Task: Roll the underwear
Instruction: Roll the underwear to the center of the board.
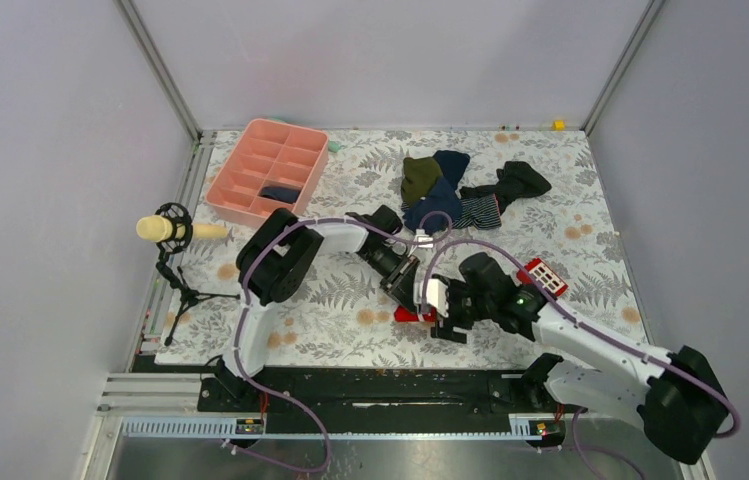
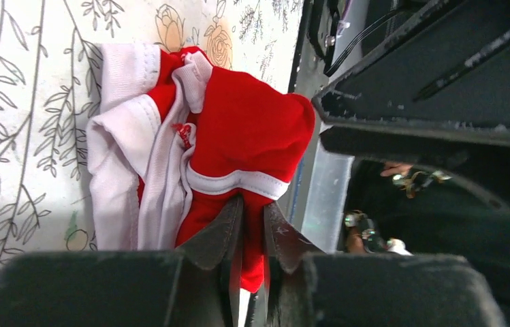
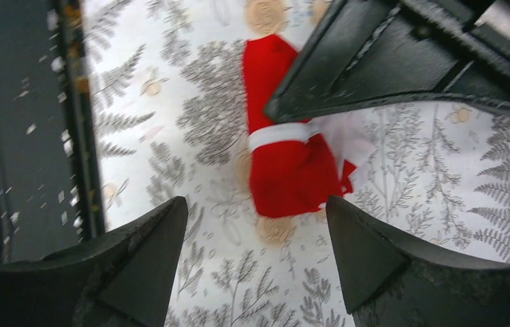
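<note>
- The underwear [image 1: 408, 314] lies bunched on the fern-print table [image 1: 330, 300] near its front edge, between the 2 arms' tips.
- In the left wrist view the underwear [image 2: 245, 122] is red cloth with white edge trim, folded over itself.
- Writing: the small red box [image 1: 542, 276] just behind the right arm carries white squares, too small for us to read.
- The left gripper [image 2: 252, 221] is pinched together on a red fold of the underwear. Its fingers [image 2: 218, 231] press the cloth between them.
- The right gripper [image 3: 255, 238] stands wide apart and holds nothing. Its 2 fingers [image 3: 150, 252] frame bare table just short of the underwear [image 3: 282, 170], and we see no contact with the cloth.
- In the right wrist view a white band crosses the red roll, and the left arm's dark finger covers its upper right part.
- Farther back sit a pink compartment tray [image 1: 268, 170] and a pile of dark garments [image 1: 450, 190] — both well apart from the underwear.
</note>
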### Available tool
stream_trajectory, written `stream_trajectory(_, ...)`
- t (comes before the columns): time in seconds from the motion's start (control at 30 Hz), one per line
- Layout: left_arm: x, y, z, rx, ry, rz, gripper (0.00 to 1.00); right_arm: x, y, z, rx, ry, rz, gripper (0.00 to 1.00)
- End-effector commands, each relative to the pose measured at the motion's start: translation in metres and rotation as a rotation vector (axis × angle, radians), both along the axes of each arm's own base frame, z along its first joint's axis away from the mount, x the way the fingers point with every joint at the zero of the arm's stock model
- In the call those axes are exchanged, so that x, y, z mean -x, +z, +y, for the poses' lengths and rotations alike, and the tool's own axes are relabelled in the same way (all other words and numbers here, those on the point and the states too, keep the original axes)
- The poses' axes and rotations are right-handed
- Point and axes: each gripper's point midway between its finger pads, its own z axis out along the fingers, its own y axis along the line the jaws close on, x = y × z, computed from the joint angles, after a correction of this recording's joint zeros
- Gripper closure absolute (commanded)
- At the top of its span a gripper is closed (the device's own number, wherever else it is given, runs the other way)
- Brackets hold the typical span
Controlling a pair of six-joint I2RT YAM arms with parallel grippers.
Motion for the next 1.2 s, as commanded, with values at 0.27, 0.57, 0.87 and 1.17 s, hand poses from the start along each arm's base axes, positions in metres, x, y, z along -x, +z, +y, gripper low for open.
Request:
stream_trajectory(0.27, -0.018, -0.036, 0.018, -0.207, 0.061, 0.129, 1.0, -0.026, 0.008, 0.052, -0.033, 0.03, -0.037, 0.15)
stream_trajectory(0.57, -0.024, -0.037, 0.021, -0.207, 0.063, 0.137, 1.0, -0.055, 0.002, 0.059, 0.03, -0.058, -0.073, 0.15)
stream_trajectory(0.87, -0.026, -0.039, 0.021, -0.208, 0.069, 0.154, 1.0, -0.044, -0.026, 0.041, 0.187, 0.072, -0.076, 0.25)
stream_trajectory(1.17, -0.031, -0.038, 0.021, -0.208, 0.078, 0.142, 1.0, -0.049, -0.036, 0.041, 0.264, 0.11, -0.078, 0.4)
